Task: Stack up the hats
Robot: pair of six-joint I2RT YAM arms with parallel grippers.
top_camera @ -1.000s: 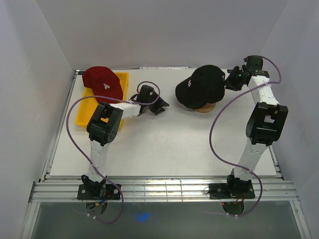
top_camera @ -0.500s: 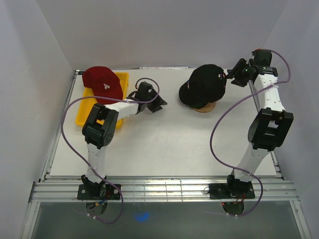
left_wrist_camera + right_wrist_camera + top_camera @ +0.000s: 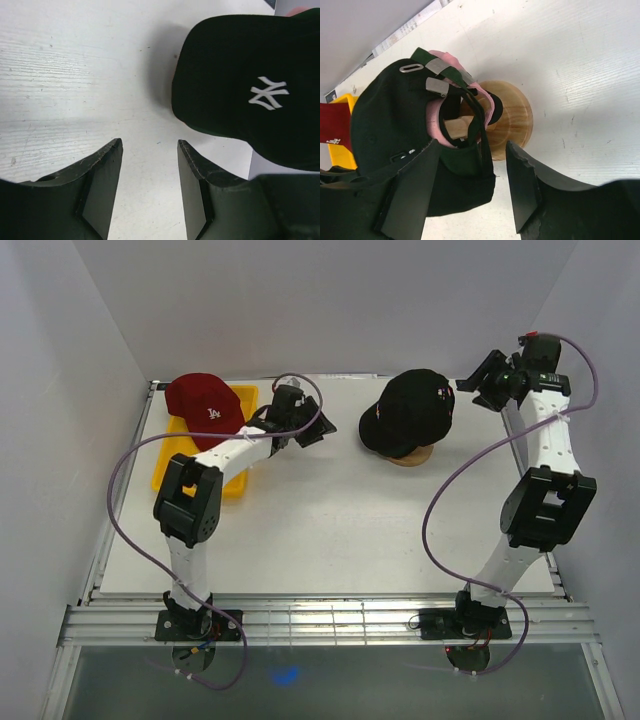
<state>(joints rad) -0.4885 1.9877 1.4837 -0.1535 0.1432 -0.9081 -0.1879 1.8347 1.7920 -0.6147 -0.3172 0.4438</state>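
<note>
A black cap with a white logo (image 3: 410, 410) sits on top of a pale pink cap (image 3: 436, 126) on the wooden stand (image 3: 512, 120) at the back right. The dark red cap (image 3: 205, 405) lies on the yellow tray (image 3: 180, 465) at the back left. My right gripper (image 3: 470, 383) is open and empty just right of the black cap's back strap (image 3: 470, 105), its jaws apart from the fabric (image 3: 472, 150). My left gripper (image 3: 320, 430) is open and empty over bare table, between the two hats; the black cap (image 3: 250, 85) lies ahead of it (image 3: 150, 145).
White walls close in the table on three sides. The stand's round wooden base (image 3: 412, 455) shows under the black cap. The red cap (image 3: 334, 125) and the tray (image 3: 342, 152) show at the left edge of the right wrist view.
The right gripper has drawn back to the right and up, away from the black cap, which shifted slightly right on the stand. The left gripper has moved toward the back of the table.
</note>
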